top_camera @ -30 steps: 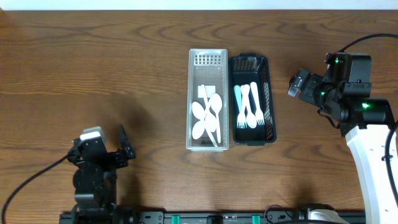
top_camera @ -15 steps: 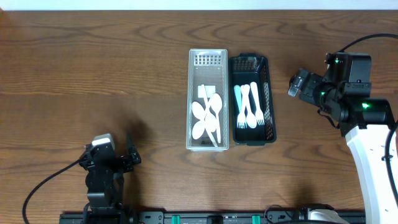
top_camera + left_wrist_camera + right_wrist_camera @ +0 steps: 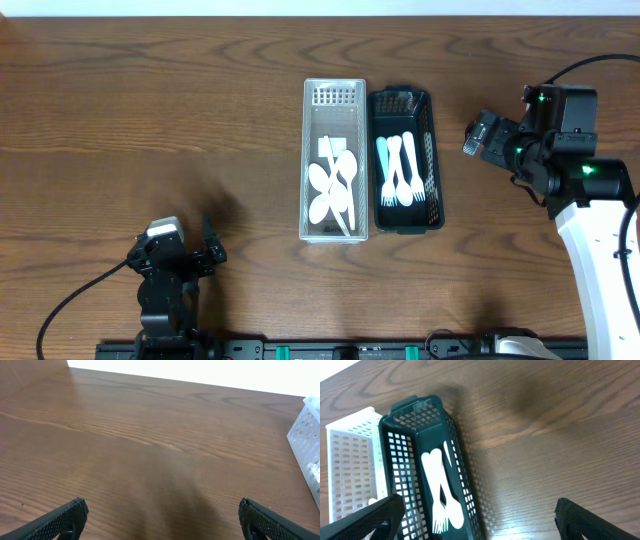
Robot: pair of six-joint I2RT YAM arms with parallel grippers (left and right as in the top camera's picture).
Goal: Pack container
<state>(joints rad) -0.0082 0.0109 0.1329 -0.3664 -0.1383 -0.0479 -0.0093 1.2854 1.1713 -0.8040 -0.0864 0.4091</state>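
A white slotted container (image 3: 335,94) at the table's middle holds white plastic spoons (image 3: 332,190). Right beside it a dark green slotted basket (image 3: 433,150) holds white forks (image 3: 399,170). My left gripper (image 3: 207,252) is open and empty at the near left, far from both containers; its view shows bare wood between the fingers (image 3: 160,517) and the white container's edge (image 3: 307,435) at the right. My right gripper (image 3: 478,135) is open and empty, hovering just right of the green basket (image 3: 465,480), with the forks (image 3: 440,490) and white container (image 3: 350,465) in its view.
Brown wooden table (image 3: 150,120) all around the two containers. A black rail (image 3: 330,350) runs along the near edge. The white right arm (image 3: 600,260) stands at the right side, with a cable above it.
My left arm pulled back toward the near edge and a little to the right, then settled. The right arm and both containers have not moved.
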